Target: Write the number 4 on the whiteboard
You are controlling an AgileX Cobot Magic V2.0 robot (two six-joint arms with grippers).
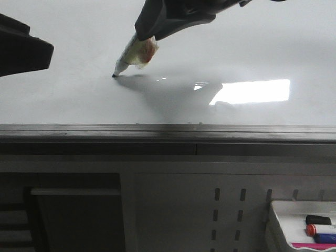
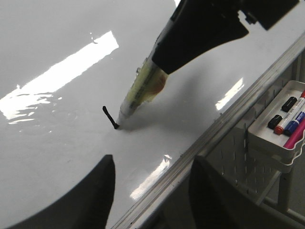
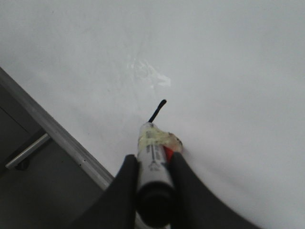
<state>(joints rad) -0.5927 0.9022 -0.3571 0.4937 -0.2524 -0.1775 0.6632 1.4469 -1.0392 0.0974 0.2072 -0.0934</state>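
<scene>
The whiteboard [image 1: 63, 100] is glossy white, with a bright glare patch and a grey metal ledge [image 1: 168, 134] along its near edge. My right gripper [image 1: 149, 32] is shut on a marker pen [image 1: 135, 52] with yellowish tape round its barrel. The pen's tip touches the board. One short slanted black stroke [image 2: 110, 117] runs up from the tip and also shows in the right wrist view [image 3: 157, 110]. No whole number 4 shows. My left gripper [image 2: 152, 191] is open and empty, over the board's near edge, left of the pen.
A small white tray [image 1: 278, 220] with black, red, blue and pink markers hangs on the perforated panel below the ledge at the right. It also shows in the left wrist view [image 2: 267, 143]. A dark frame sits below the ledge at the left.
</scene>
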